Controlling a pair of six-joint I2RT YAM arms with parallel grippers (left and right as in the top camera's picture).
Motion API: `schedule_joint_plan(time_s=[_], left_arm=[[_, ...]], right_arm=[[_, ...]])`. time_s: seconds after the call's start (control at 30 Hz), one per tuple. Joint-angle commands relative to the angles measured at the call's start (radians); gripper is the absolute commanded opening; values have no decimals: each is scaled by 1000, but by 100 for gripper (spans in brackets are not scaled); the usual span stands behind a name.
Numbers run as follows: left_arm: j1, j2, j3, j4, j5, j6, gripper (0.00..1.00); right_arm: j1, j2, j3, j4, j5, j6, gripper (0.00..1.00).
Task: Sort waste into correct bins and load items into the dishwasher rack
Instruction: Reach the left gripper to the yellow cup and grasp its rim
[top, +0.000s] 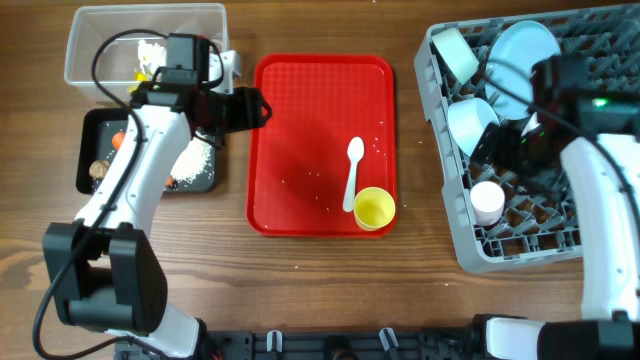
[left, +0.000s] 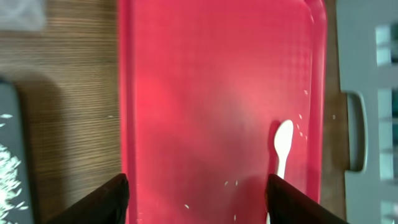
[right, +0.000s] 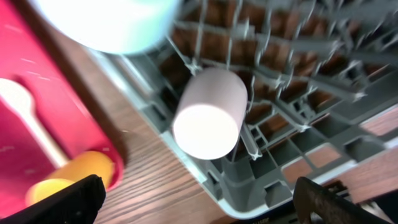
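The grey dishwasher rack (top: 520, 250) at the right holds the pale blue plate (top: 525, 50), bowls (top: 472, 122) and the pink cup (top: 487, 203), which lies in the rack in the right wrist view (right: 208, 112). The yellow cup (top: 374, 209) and white spoon (top: 352, 172) lie on the flat red tray (top: 300, 120). My left gripper (top: 258, 108) is open and empty over the tray's left edge (left: 196, 196). My right gripper (right: 199, 199) is open and empty above the rack's front left part. The clear tub (top: 100, 40) holds white tissue (top: 150, 55). The black tray (top: 90, 150) holds rice (top: 192, 160), a carrot piece and a brown lump.
Scattered rice grains lie on the red tray near the spoon (left: 283, 146). Bare wooden table (top: 320, 290) lies in front of the tray and between the tray and the rack. The tub and black tray sit at the far left under my left arm.
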Motion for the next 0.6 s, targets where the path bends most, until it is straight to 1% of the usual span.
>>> schedule_joint_plan(time_s=[0.0,0.13,0.27,0.4,0.57], left_arm=[[-95,13,-10,-13,86,158,75],[-224,13,-10,-20,87,248,79],[-369,13,-10,-23,23,266,80],[-422,13,-10,-65,8,264,78],[-433,13,-10,-166,16,235,75]], right_arm=[[-5,-57,143,-43,-70,-84,100],[-5,-96,161,-45,-136,-135,100],[-5,-101,159,-61,-137,-138,100],[-2,-100,156,-60,-137,-148,100],[0,-100,156,-52,-145,-163,100]])
